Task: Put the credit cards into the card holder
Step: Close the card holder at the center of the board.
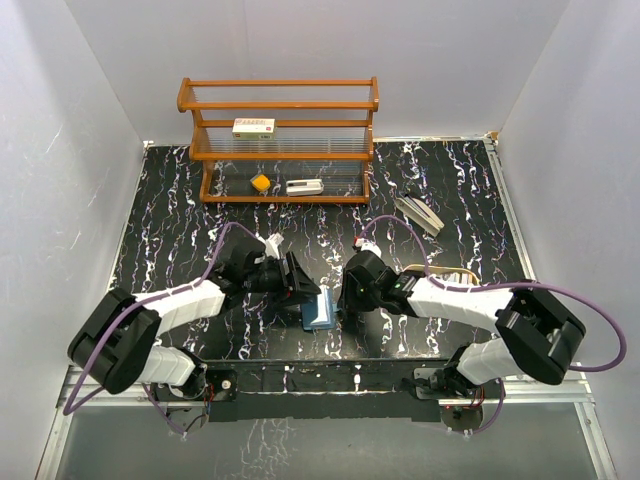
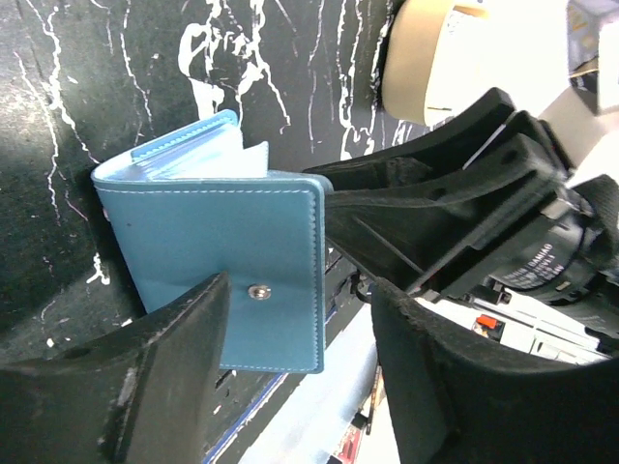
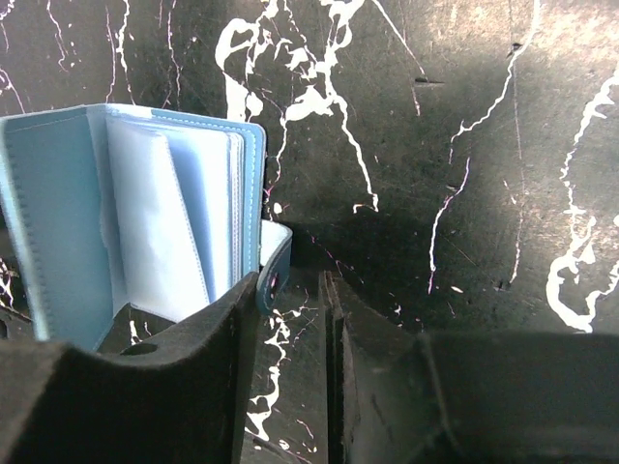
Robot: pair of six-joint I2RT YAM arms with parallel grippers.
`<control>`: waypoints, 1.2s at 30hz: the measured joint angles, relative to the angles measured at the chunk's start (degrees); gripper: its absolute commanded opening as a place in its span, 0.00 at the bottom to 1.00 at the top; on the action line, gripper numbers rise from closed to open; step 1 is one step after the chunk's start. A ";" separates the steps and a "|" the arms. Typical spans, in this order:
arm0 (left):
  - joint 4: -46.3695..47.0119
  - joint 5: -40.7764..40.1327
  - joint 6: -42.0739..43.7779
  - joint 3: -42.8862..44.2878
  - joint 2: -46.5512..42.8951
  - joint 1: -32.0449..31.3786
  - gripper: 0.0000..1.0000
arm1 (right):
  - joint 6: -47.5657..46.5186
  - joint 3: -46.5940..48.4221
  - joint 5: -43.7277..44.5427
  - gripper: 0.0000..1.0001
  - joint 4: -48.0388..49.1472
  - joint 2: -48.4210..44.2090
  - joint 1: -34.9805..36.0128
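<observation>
The left end effector [image 2: 302,300] is released around the card holder [image 2: 222,232]. The right wrist view shows the right end effector [image 3: 290,285] at its tab [image 3: 274,249].

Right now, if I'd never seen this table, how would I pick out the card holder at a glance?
On the black, white-veined table, look from the wooden rack toward the near edge, where the left gripper and right gripper meet. The card holder is the small case between them, partly open, clear sleeves inside. Nothing else is light blue, and its cover has a metal snap.
</observation>
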 measured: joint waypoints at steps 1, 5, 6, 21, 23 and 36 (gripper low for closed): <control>-0.02 0.07 0.09 0.09 0.48 -0.02 0.55 | 0.00 0.00 0.00 0.31 0.00 -0.15 0.00; -0.09 0.42 0.42 0.83 2.27 -0.02 0.52 | 0.20 0.00 -0.24 0.32 0.09 -1.70 0.00; -0.22 0.39 0.59 0.94 2.29 -0.04 0.49 | 0.31 -0.02 -0.24 0.32 0.11 -2.19 0.00; -5.60 -1.60 4.79 3.78 2.49 -0.07 0.17 | 2.25 -0.57 -0.46 0.39 0.74 -5.27 0.00; -5.60 -1.57 4.96 4.09 3.37 -0.09 0.15 | 2.58 -1.14 -0.46 0.38 1.20 -5.90 0.00; -7.02 -2.27 6.80 4.35 7.04 -0.22 0.18 | 3.98 -3.06 -2.05 0.38 3.85 -6.23 0.00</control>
